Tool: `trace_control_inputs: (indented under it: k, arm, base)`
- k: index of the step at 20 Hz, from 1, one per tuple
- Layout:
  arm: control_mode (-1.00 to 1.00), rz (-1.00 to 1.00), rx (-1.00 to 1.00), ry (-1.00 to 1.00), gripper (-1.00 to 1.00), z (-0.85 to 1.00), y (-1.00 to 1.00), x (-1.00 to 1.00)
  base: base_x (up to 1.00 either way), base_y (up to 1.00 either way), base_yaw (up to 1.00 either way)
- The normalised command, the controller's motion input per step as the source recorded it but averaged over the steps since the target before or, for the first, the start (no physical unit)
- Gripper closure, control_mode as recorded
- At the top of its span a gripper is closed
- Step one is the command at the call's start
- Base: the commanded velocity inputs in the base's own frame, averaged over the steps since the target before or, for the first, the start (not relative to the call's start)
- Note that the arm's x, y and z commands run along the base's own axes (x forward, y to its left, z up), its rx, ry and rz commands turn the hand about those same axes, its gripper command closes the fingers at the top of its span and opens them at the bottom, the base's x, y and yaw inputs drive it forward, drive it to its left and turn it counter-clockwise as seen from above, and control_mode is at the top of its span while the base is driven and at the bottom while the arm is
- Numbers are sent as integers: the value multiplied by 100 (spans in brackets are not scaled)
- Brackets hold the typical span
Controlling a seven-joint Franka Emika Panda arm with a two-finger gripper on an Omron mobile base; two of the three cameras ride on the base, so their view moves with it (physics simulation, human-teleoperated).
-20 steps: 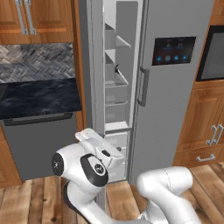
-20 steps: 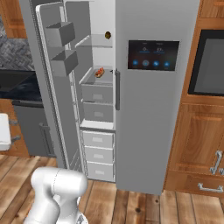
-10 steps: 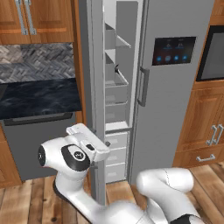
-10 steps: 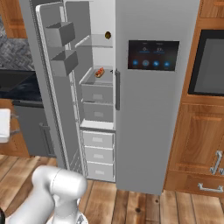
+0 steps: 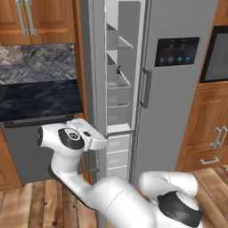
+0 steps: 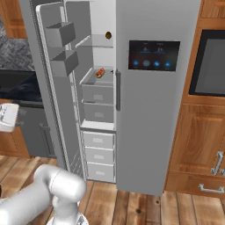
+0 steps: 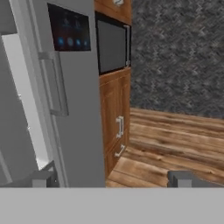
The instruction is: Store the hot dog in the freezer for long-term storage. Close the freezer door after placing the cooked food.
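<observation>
Hot dog point(image 6: 100, 72) rests on a freezer point(image 6: 102, 57) shelf; the freezer door point(image 6: 53, 94) stands open. The claw point(image 7: 111, 179), fingers spread, holds nothing. Best closing: push the door's outer face steadily, avoiding its edge.

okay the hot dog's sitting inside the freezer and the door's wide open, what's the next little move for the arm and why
Probably swing the hand in behind the freezer door and start pushing it shut. The hot dog already rests on a freezer shelf, the door stands wide open, and the gripper, fingers apart and empty, sits by the door's outer edge.
</observation>
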Motion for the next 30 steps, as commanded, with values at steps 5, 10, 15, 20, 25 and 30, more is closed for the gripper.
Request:
trace_control_inputs:
  k: [5, 10, 15, 20, 25, 30]
  arm:
    - [-100, -2, -1, 11, -100, 0, 5, 43]
    - [-100, -1, -2, 10, -100, 0, 1, 47]
    - [-100, 0, -5, 11, -100, 0, 6, 54]
    - [-100, 0, -3, 10, -100, 0, 1, 52]
    - [-100, 0, -2, 8, -100, 0, 0, 49]
    - [-100, 0, -1, 6, -100, 0, 0, 42]
  base:
    - [0, 0, 0]
    - [0, 0, 0]
    - [0, 0, 0]
    - [0, 0, 0]
    - [0, 0, 0]
    - [0, 0, 0]
